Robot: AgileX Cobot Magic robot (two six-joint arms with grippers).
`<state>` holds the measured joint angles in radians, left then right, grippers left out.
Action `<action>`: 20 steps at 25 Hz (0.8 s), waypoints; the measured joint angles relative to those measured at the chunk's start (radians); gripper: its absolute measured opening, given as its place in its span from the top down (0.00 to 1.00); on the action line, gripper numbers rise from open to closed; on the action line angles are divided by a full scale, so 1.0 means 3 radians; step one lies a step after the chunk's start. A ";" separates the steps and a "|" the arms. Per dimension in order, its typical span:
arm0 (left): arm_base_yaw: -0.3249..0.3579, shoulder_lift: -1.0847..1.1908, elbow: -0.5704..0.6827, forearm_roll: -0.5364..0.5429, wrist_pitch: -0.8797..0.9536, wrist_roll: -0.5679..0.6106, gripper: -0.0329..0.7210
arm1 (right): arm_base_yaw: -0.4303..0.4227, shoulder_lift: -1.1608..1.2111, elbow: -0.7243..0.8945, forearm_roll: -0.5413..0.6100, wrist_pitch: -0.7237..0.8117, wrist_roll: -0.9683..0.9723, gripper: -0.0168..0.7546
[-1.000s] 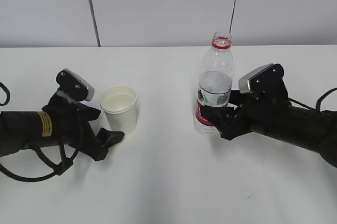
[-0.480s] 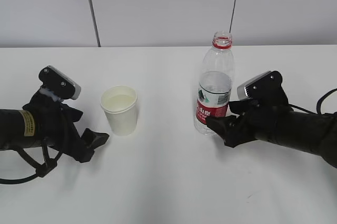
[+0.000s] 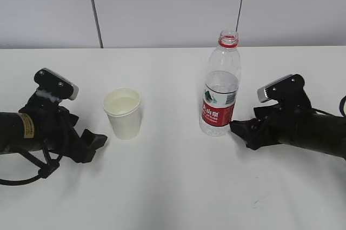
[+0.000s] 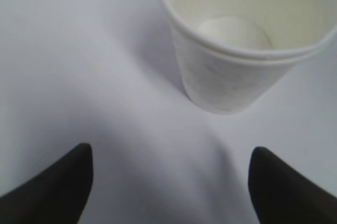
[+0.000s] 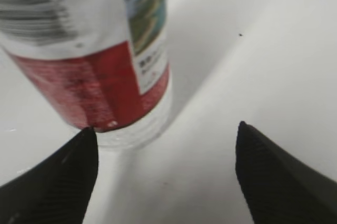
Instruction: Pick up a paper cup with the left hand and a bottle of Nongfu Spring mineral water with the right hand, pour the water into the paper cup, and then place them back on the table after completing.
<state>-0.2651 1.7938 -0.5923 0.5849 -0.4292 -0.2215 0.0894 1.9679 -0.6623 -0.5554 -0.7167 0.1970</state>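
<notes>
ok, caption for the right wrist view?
Open right hand just clear of the upright bottle on the table.

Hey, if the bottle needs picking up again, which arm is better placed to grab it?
Right. The right hand sits open beside the bottle, while the left hand is beyond the paper cup.

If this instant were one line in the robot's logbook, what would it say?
left hand: open, apart from paper cup | right hand: open, off bottle | cup, bottle upright on table | bottle uncapped

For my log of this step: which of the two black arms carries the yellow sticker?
The left hand, the one beside the paper cup. The right hand, next to the bottle, shows no sticker.
</notes>
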 joint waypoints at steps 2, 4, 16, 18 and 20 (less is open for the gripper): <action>0.0000 0.0000 0.0000 -0.0084 0.0011 0.0000 0.22 | -0.0084 -0.0030 0.0000 0.0044 0.0038 -0.0007 0.20; 0.0000 0.0000 0.0000 -0.0180 0.0025 0.0000 0.22 | -0.0158 -0.0052 0.0000 0.0192 0.0062 -0.0073 0.20; 0.0264 0.0000 -0.0112 -0.0613 0.0125 0.0000 0.22 | -0.0220 -0.0057 -0.0019 0.1052 0.0079 -0.0341 0.20; 0.0272 0.0000 -0.0240 -0.0614 0.0338 0.0000 0.22 | -0.0220 -0.0057 -0.0066 0.1108 0.0122 -0.0341 0.20; 0.0276 0.0000 -0.0389 -0.0614 0.0606 0.0000 0.22 | -0.0220 -0.0057 -0.0156 0.1136 0.0251 -0.0341 0.21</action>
<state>-0.1824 1.7938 -0.7091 0.4008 -0.2473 -0.2215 0.0235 1.9509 -0.7090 -0.2147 -0.6414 0.0947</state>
